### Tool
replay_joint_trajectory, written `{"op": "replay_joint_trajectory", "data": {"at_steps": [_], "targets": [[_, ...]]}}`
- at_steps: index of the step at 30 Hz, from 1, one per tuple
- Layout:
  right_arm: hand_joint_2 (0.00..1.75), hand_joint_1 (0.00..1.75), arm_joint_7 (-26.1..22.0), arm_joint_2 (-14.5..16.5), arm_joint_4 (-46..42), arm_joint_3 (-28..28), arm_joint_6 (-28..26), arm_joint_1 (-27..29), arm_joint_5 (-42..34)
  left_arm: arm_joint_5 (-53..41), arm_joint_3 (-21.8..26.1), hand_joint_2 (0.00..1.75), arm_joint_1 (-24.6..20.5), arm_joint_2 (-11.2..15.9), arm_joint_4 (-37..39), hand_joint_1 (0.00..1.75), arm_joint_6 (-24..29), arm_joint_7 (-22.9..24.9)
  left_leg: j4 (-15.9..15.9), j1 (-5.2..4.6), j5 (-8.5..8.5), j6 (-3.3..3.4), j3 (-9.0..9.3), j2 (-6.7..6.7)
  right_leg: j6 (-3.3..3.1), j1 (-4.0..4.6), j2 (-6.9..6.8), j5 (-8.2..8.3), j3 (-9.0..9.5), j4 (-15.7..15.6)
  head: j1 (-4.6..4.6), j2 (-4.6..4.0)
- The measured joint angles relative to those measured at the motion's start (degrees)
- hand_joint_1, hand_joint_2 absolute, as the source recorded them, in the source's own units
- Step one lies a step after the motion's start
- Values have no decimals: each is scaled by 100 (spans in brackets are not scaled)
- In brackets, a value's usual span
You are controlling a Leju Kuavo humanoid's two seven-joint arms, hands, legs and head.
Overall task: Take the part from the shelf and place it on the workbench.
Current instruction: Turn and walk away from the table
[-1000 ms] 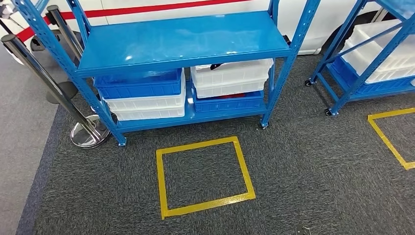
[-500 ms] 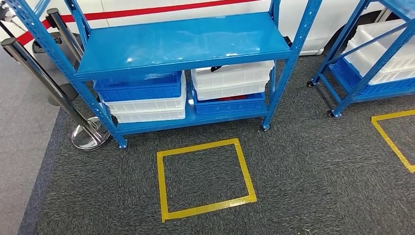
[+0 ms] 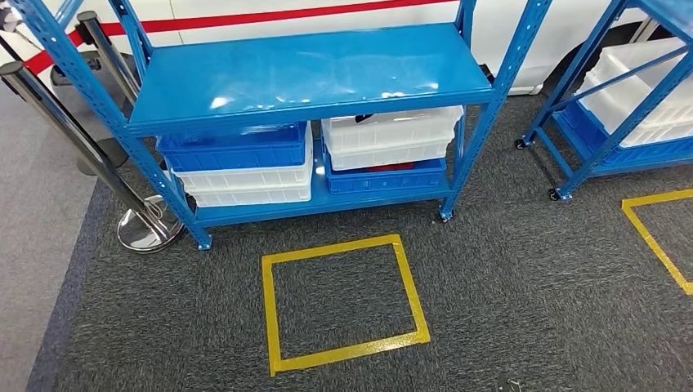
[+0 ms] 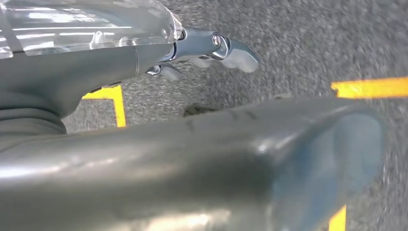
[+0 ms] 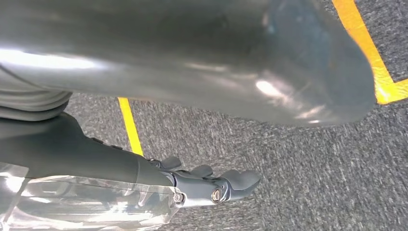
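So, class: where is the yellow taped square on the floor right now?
In the head view, the yellow taped square lies on the grey carpet, centre-left, just in front of the blue shelf.

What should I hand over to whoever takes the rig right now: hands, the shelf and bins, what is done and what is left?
Left hand and right hand: both hang over the carpet, fingers apart, holding nothing.
Blue shelf stands ahead, its upper deck bare. The lower deck carries stacked bins: blue bin over white ones on the left, white bin over a blue one on the right, something dark at its rim. The yellow floor square lies in front.
Done: nothing picked. Left: reach in, take the part, carry it to the workbench.
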Motion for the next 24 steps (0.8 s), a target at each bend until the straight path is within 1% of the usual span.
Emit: {"op": "replay_joint_trajectory", "data": {"at_steps": [1,2,3,5,6,7,8,9,10,11,12,14,15,16,17,18,19,20,21,22,23,24], "targets": [[0,0,-3,0,-2,-1,1,-2,0,-1,0,0,7,0,-1,0,-2,-1,-45,12,6,27,42,-2,29,-3,1,-36,-7,51,3,0],[0,0,-5,0,-3,-1,2,-5,0,-1,0,0,5,-1,-1,0,-7,-2,-92,24,12,52,86,-2,53,-3,3,-111,-72,202,9,0],[0,0,-7,-1,-5,-2,3,-5,0,-2,0,0,-1,-2,-1,0,-11,-3,-121,28,7,78,126,0,68,-9,6,-223,-211,462,14,0],[0,0,-7,-2,-5,-7,5,6,0,-2,0,0,-16,-2,-1,0,-19,-4,-130,9,-34,124,168,-2,81,-7,8,-437,-641,1141,20,0],[0,0,-7,-3,-4,-9,5,17,0,-2,0,0,-15,-2,-1,0,-20,-4,-130,0,-62,140,197,-5,81,-8,8,-449,-813,1363,20,0],[0,0,-8,-3,-4,-11,6,30,0,-2,0,0,-7,-2,-1,0,-21,-4,-129,-5,-94,144,236,-10,78,-7,8,-354,-893,1402,20,0],[0,0,-11,-3,-4,-11,7,38,0,-2,0,0,2,-2,-1,0,-21,-4,-127,-6,-132,139,285,-15,70,-8,8,-166,-869,1239,20,0],[0,0,-15,-4,-4,-11,7,42,0,-3,0,0,10,-3,-1,0,-22,-4,-122,-6,-174,126,338,-18,57,-8,7,77,-762,926,20,0],[0,0,-19,-4,-5,-13,7,43,0,-3,0,0,14,-3,-1,0,-22,-4,-113,-12,-220,103,375,-20,40,-3,9,264,-632,602,21,0],[0,0,-21,-5,-5,-14,8,39,0,-4,0,0,10,-4,-1,0,-22,-4,-95,-22,-269,75,397,-22,19,7,12,367,-517,326,20,0],[0,0,-22,-6,-5,-16,9,36,0,-4,0,0,3,-3,-1,0,-22,-5,-84,-31,-309,47,407,-22,-2,19,15,394,-446,161,18,0],[0,0,-23,-6,-5,-18,11,34,0,-4,0,0,-14,-2,-1,0,-22,-11,-82,-41,-364,-10,422,-22,-58,37,22,318,-404,78,15,0],[0,0,-23,-5,-5,-19,13,38,0,-4,0,0,-17,-1,-3,0,-23,-15,-82,-34,-388,-40,442,-18,-88,28,24,303,-386,69,14,0],[0,0,-24,-4,-5,-19,14,40,1,-4,0,0,-19,1,-5,0,-25,-20,-25,-29,-431,-71,440,-14,-125,17,24,282,-354,53,11,0],[0,0,-25,-3,-5,-20,15,39,2,-4,0,0,-21,2,-7,0,-26,-25,132,-22,-512,-102,382,-10,-159,6,22,260,-316,34,5,0],[0,0,-26,-3,-5,-20,15,38,5,-4,0,0,-21,3,-9,0,-29,-30,413,-9,-636,-130,249,-7,-186,-4,16,233,-272,20,1,0],[0,0,-26,-3,-5,-20,15,36,8,-4,0,0,-20,2,-9,0,-31,-34,792,3,-781,-153,40,-5,-207,-3,10,198,-234,17,-3,0],[0,0,-26,-3,-5,-21,15,36,10,-5,0,0,-13,2,-9,0,-32,-35,1193,19,-906,-172,-206,-6,-215,-1,7,161,-198,18,-5,0],[0,0,-26,-3,-5,-23,15,38,11,-8,0,0,-2,1,-9,0,-34,-35,1500,32,-952,-186,-423,-5,-216,1,9,122,-154,18,-4,0],[0,0,-26,-3,-5,-26,15,42,11,-10,0,0,10,1,-9,0,-34,-34,1624,41,-882,-192,-561,-5,-213,2,13,80,-103,19,-5,0],[0,0,-26,-3,-5,-28,15,46,11,-14,0,0,20,1,-9,0,-35,-34,1526,46,-691,-187,-597,-5,-205,1,19,35,-39,19,-5,0],[0,0,-26,-3,-5,-31,15,48,13,-16,0,0,26,2,-9,0,-35,-34,1215,47,-406,-169,-531,-4,-193,1,24,-17,36,19,-5,0]]}}
